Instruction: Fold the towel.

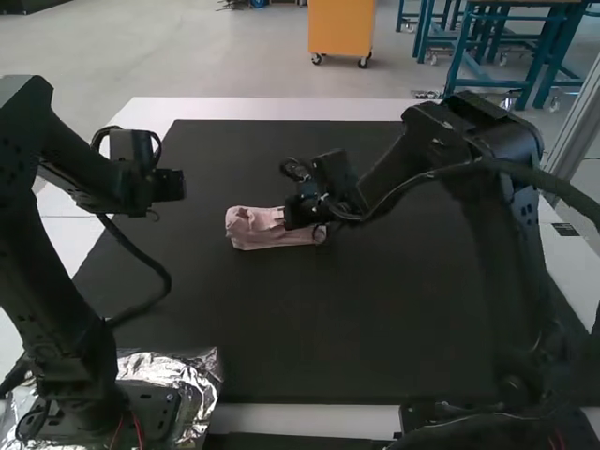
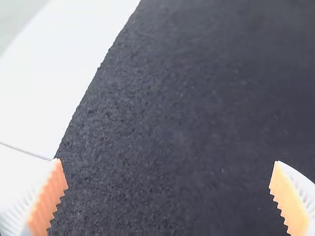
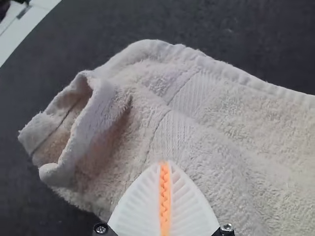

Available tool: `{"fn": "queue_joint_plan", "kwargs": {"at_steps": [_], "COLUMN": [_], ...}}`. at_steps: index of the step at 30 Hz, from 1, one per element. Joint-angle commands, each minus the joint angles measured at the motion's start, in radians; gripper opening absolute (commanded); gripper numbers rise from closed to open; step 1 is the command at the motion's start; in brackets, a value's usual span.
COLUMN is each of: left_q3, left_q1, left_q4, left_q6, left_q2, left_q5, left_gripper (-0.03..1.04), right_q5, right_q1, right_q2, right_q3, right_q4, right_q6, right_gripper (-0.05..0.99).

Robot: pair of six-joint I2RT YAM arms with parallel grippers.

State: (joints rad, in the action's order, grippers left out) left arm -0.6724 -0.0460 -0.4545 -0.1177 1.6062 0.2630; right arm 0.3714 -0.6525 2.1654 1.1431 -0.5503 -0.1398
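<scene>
The pink towel (image 1: 267, 228) lies bunched into a short, narrow strip near the middle of the black mat. My right gripper (image 1: 298, 216) is over it in the high view. In the right wrist view, that gripper (image 3: 165, 167) is shut, its pads together against the towel (image 3: 206, 128); no fold between them can be made out. One end of the towel curls up into an open, rumpled loop. My left gripper (image 1: 173, 186) hangs over the mat's left side, apart from the towel. From its own wrist, the left gripper (image 2: 167, 169) stands wide open above bare mat.
The black mat (image 1: 328, 328) covers most of the white table (image 1: 272, 109). Crumpled foil (image 1: 192, 375) lies by the left arm's base. The right arm stretches inward over the mat's right half, its cable trailing along it.
</scene>
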Motion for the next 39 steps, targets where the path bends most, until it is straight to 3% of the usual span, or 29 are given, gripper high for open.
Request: {"fn": "queue_joint_plan", "kwargs": {"at_steps": [1, 7, 13, 22, 29, 31, 33, 35, 39], "left_q3": [-0.032, -0.039, -0.093, -0.15, -0.154, -0.162, -0.162, -0.154, -0.124], "left_q1": [0.011, 0.012, 0.014, 0.029, 0.037, 0.037, 0.035, 0.031, 0.035], "left_q4": [-0.009, -0.004, 0.053, 0.163, 0.212, 0.232, 0.241, 0.232, 0.231], "left_q6": [0.016, 0.041, 0.041, 0.038, 0.102, 0.107, 0.107, 0.102, 0.096], "left_q2": [-0.048, -0.066, -0.111, -0.246, -0.445, -0.512, -0.586, -0.68, -0.853], "left_q5": [0.035, 0.027, 0.015, -0.005, -0.062, -0.079, -0.097, -0.134, -0.222], "left_gripper": [0.97, 0.97, 0.97, 0.97, 0.97, 0.97, 0.97, 0.97, 0.97], "right_q5": [0.011, -0.003, -0.002, 0.0, -0.051, -0.063, -0.085, -0.15, -0.184], "right_q1": [-0.013, -0.013, 0.001, 0.057, 0.136, 0.172, 0.225, 0.3, 0.433], "right_q2": [0.031, 0.14, 0.175, -0.251, -0.653, -0.748, -0.843, -0.937, -1.159], "right_q3": [0.04, 0.053, 0.093, 0.06, 0.079, 0.092, 0.089, 0.064, -0.046], "right_q4": [-0.022, -0.1, -0.1, 0.122, 0.285, 0.339, 0.398, 0.464, 0.472], "right_q6": [-0.017, -0.037, -0.058, -0.08, -0.052, -0.052, -0.011, 0.065, 0.063], "right_gripper": [-0.03, -0.03, -0.03, 0.0, 0.75, 0.9, 0.91, 0.91, 0.91]}}
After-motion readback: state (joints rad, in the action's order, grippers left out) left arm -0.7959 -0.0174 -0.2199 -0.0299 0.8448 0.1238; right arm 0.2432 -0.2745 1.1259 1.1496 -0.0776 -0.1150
